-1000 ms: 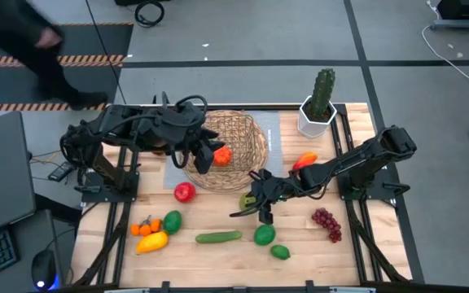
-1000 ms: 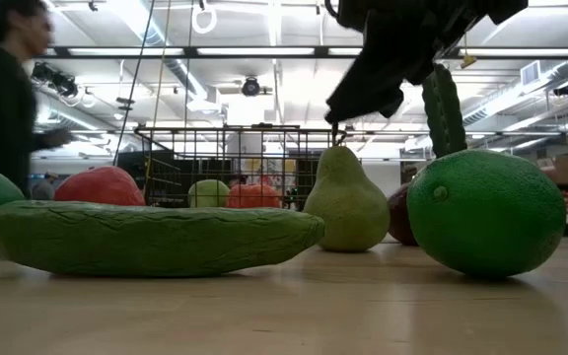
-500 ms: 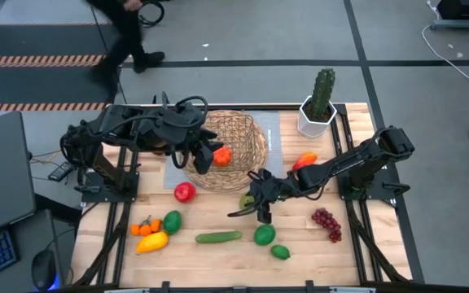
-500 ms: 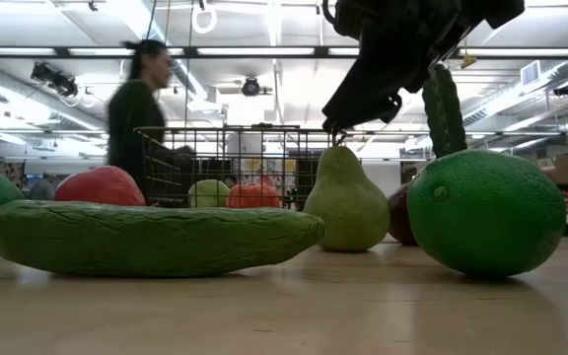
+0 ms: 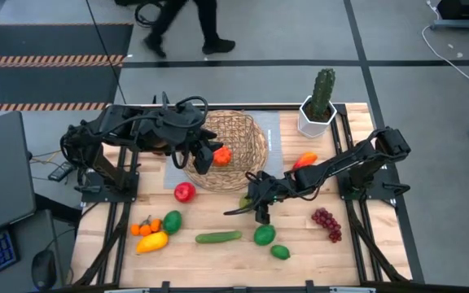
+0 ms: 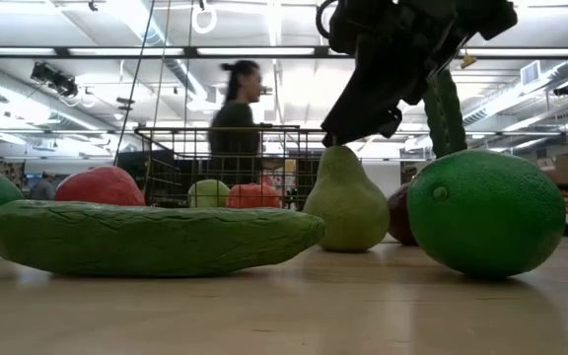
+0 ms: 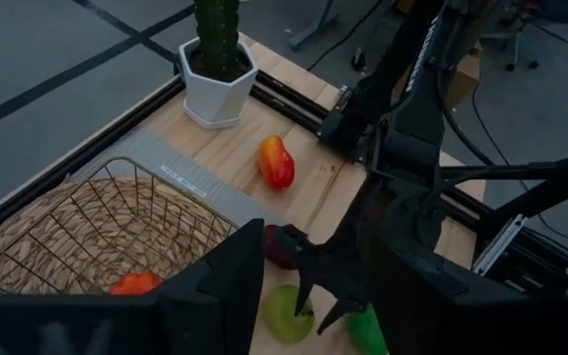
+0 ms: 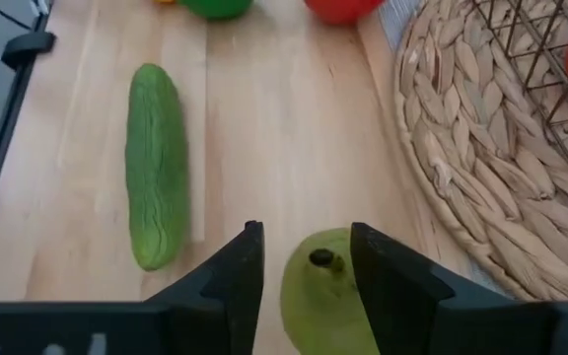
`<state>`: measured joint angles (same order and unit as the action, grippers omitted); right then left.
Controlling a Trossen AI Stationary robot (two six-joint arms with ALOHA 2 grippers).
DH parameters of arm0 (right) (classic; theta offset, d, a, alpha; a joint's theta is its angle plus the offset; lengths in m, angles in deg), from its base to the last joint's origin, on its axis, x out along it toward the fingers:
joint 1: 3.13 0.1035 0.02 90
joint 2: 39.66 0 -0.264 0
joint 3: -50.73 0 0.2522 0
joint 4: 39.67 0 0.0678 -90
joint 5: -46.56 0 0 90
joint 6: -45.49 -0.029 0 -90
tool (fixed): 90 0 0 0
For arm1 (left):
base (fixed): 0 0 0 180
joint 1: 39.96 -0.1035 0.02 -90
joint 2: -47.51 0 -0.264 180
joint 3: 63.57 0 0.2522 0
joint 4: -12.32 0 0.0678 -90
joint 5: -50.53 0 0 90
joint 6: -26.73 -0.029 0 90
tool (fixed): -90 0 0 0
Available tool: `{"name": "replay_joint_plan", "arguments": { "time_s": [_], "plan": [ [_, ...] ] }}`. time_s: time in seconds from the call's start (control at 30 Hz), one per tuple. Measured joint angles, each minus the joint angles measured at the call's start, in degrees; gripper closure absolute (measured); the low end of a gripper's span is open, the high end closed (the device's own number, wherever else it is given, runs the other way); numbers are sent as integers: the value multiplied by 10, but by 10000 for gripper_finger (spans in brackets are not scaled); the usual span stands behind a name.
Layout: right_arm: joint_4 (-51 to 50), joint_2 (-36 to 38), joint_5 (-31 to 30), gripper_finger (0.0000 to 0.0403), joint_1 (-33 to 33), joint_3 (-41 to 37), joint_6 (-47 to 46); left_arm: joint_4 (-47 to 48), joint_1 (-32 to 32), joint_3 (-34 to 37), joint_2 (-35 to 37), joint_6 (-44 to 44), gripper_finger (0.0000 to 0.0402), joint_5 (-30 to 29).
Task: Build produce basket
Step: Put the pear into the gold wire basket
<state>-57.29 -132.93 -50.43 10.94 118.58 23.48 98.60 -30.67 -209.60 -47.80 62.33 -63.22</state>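
The tan woven basket (image 5: 238, 134) sits at the table's far middle with an orange-red fruit (image 5: 223, 155) in it. My left gripper (image 5: 208, 157) hangs open and empty over the basket's left side, beside that fruit (image 7: 134, 284). The green pear (image 5: 245, 201) stands upright on the table just in front of the basket. My right gripper (image 5: 256, 208) is open just above the pear (image 8: 319, 291), one finger to each side of its stem end. In the low view the fingertips (image 6: 341, 133) stand a little above the pear's top (image 6: 341, 150).
On the table lie a cucumber (image 5: 218, 238), three limes (image 5: 265, 235), a red apple (image 5: 185, 192), purple grapes (image 5: 326, 221), a red-orange mango (image 5: 305, 160), and oranges and a yellow mango (image 5: 149, 236) at the near left. A dark plum (image 7: 282, 247) lies behind the pear. A potted cactus (image 5: 319, 102) stands at the far right.
My right gripper has come down a little toward the pear's top, still open. A person walks past behind the table.
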Motion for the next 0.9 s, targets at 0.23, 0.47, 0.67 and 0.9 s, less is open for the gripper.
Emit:
{"name": "replay_joint_plan", "arguments": {
  "time_s": [0.23,0.47,0.67,0.9],
  "plan": [
    [5,-12,17,308,0,2,-1,0,6,0,0,1,230,-1],
    [13,-12,28,382,-2,1,1,1,21,0,0,2,230,-16],
    [15,-12,41,377,-8,0,-5,1,32,0,0,13,230,-23],
    [17,-14,45,382,-7,20,-5,2,38,0,0,13,230,-32]
  ]
}}
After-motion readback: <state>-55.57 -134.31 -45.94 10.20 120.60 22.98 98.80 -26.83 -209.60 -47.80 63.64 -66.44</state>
